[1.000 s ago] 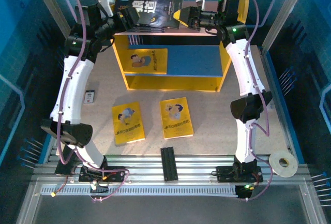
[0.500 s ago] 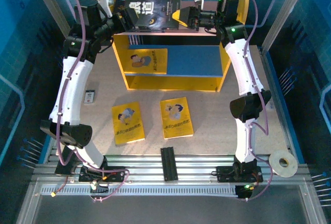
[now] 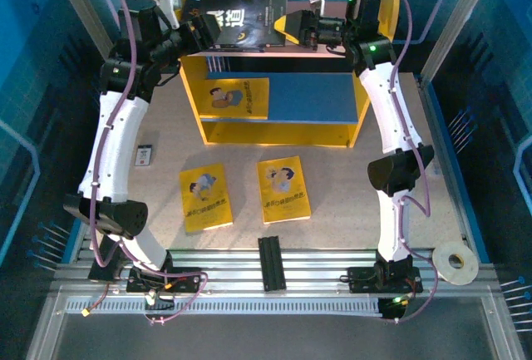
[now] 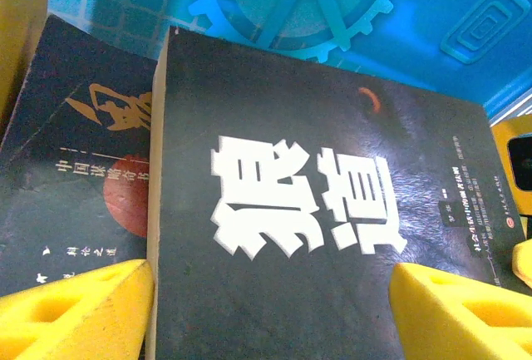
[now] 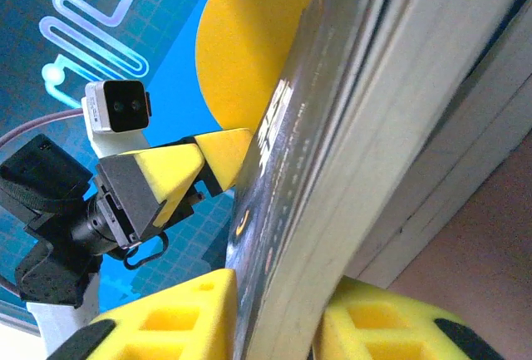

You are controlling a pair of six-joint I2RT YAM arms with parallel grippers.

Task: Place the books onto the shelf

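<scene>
- The wolf book (image 3: pixel 245 17) is at the top tier of the shelf (image 3: pixel 283 135), over the upper board (image 3: pixel 274 51). It leans with its cover toward the arms. I cannot tell if its lower edge already rests on the board.
- Behind it, on its left side, a second dark book (image 4: pixel 75 169) leans in the same tier.
- The right gripper (image 3: pixel 288 26) is grasping the wolf book at its right edge. In the right wrist view the yellow pads lie against both faces.
- The left gripper (image 3: pixel 199 32) is released, its jaws wide. One fingertip (image 5: pixel 229 148) touches the cover near the left edge, so it seems to steady the book rather than hold it.
- The step in hand, as I judge it, is to stand this book against the second one.
- To do it well, the right jaws should let go only when the lower edge sits firmly on the board. The left fingertip should press the cover backward during this, or else the book may fall forward.
- The right gripper should then draw out sideways and slowly, because the yellow side panel is just beside it.
- One yellow book (image 3: pixel 237 98) is on the lower board and two more (image 3: pixel 206 197) (image 3: pixel 283 189) lie on the tabletop (image 3: pixel 349 202), so much of the task is not yet done.
</scene>
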